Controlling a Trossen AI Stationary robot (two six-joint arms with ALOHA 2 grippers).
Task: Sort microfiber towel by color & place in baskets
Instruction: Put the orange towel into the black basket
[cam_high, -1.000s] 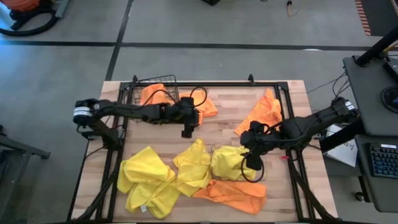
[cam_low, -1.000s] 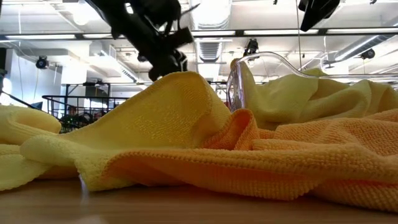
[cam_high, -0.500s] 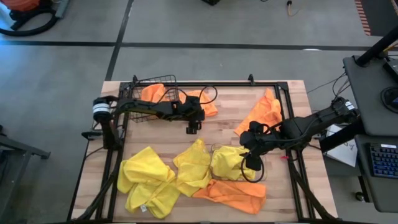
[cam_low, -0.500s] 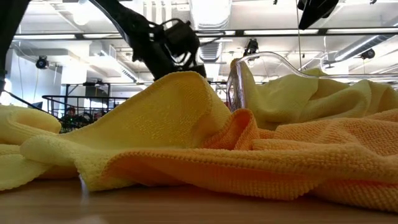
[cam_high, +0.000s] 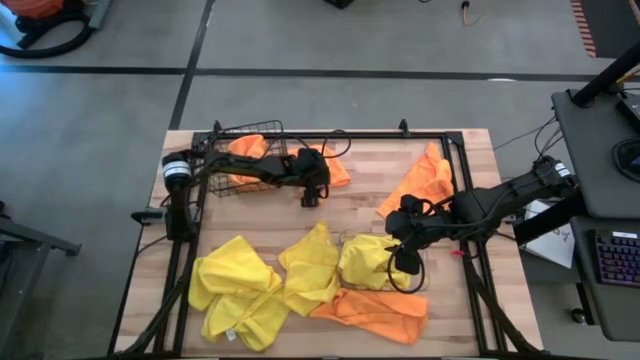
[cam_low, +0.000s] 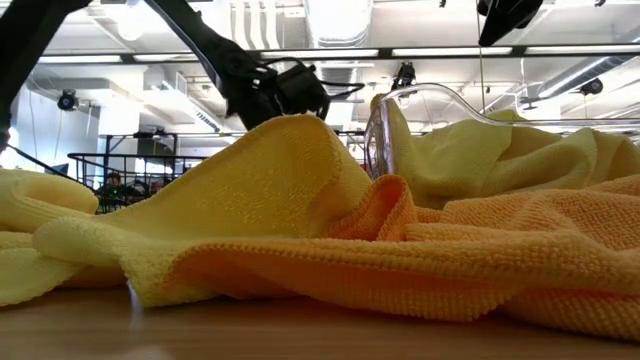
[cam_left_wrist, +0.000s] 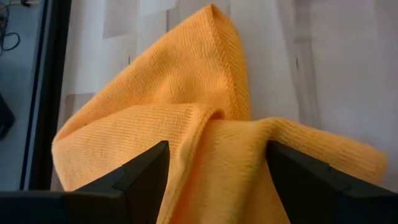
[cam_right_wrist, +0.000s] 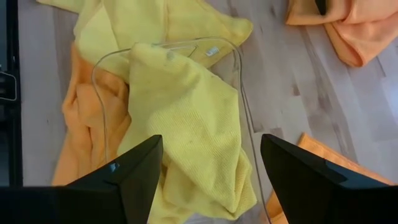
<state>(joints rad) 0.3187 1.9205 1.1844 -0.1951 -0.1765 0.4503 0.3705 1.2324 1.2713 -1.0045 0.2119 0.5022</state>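
Note:
An orange microfiber towel (cam_high: 335, 168) lies bunched on the table beside the dark wire basket (cam_high: 222, 133), which holds another orange towel (cam_high: 245, 148). My left gripper (cam_high: 311, 196) hangs open just over the bunched towel. Its fingers stand on either side of a raised fold (cam_left_wrist: 214, 134). My right gripper (cam_high: 404, 258) waits open above the clear bin (cam_right_wrist: 163, 45), in which a yellow towel (cam_right_wrist: 180, 118) lies. Other yellow towels (cam_high: 240, 285) and an orange one (cam_high: 372, 310) are spread near the front edge. My left gripper has the orange towel's raised fold (cam_left_wrist: 217, 155) between its open fingers (cam_left_wrist: 140, 180), coming at it slanting down. Whether the fingers touch the cloth I cannot tell.
One more orange towel (cam_high: 422, 178) lies at the far right. A black frame (cam_high: 330, 133) runs round the table's edges. Bare wood shows in the middle (cam_high: 350, 210) between the far towels and the near pile.
My left gripper has sunk and gone toward the table's far edge, to the orange towel beside the wire basket, and has stayed open. The towels lie as before.

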